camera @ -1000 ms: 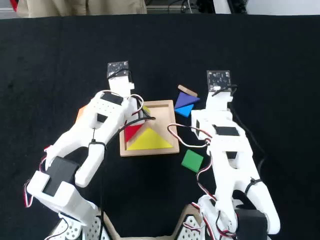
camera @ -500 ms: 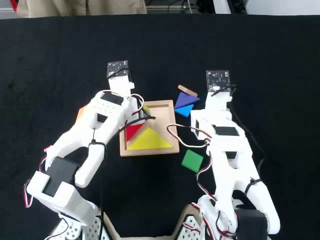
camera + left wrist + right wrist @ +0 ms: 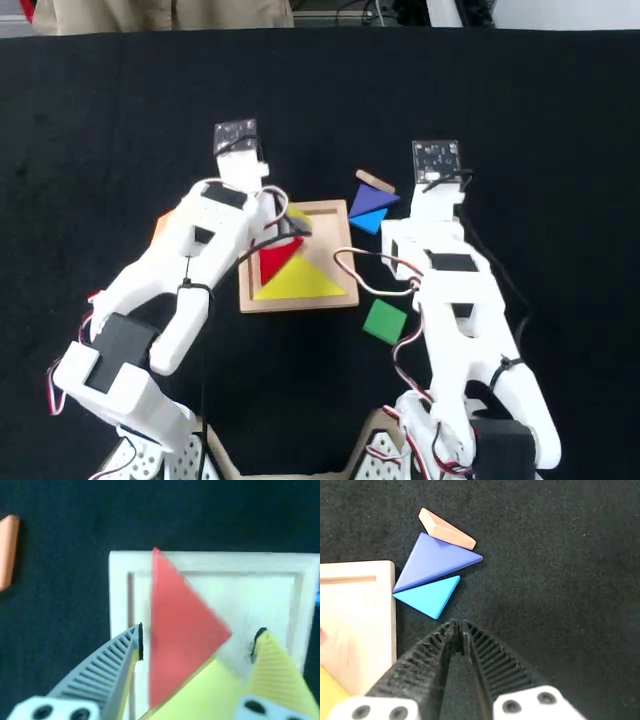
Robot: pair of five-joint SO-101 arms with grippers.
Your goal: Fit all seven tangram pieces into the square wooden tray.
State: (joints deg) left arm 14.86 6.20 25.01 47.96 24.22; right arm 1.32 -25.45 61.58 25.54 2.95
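The red triangle (image 3: 180, 630) has shifted in the tray (image 3: 118, 605), with the left gripper (image 3: 199, 634) spread astride it; it is likely light, rigid and slick, so pinch opposite edges.

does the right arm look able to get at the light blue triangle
Probably yes: the light blue triangle lies flat just ahead of the right pincer, with nothing between them, though that pincer is shut.

We see a table (image 3: 560, 120) draped in black cloth, with the square wooden tray (image 3: 300, 303) lying near its middle. Off the tray's far right corner three pieces cluster: a tan piece (image 3: 375, 181), a dark blue triangle (image 3: 374, 200) touching it, and a light blue triangle (image 3: 368, 221) against that one. A green square (image 3: 385, 321) lies alone by the near right corner, and an orange piece (image 3: 160, 225) lies left of the tray, partly hidden from us.
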